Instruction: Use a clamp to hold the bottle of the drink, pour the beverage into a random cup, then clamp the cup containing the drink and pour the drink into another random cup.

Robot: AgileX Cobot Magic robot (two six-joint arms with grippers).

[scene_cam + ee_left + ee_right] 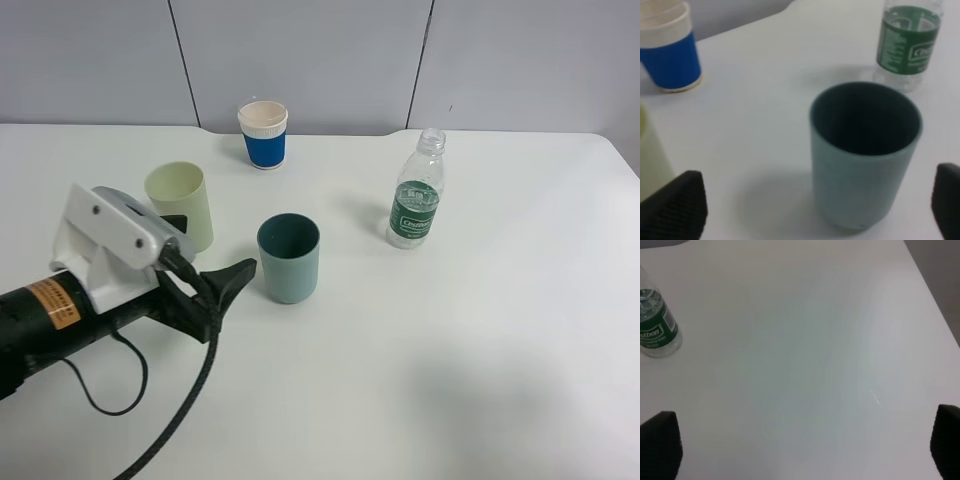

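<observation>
The clear plastic bottle (415, 194) wears a green label with white lettering too blurred to read in full; in the right wrist view it ends in "bon". It stands upright and uncapped on the white table (480, 340), right of the cups. The teal cup (289, 257) stands mid-table, its inside dark. A pale yellow-green cup (181, 205) stands to its left, and a blue paper cup (263, 134) stands further back. The left gripper (222, 287), fingers apart, points at the teal cup. The right gripper (800, 450) is spread over bare table.

bottle (416, 205) R of cups (289, 257), on table (480, 340)
</observation>
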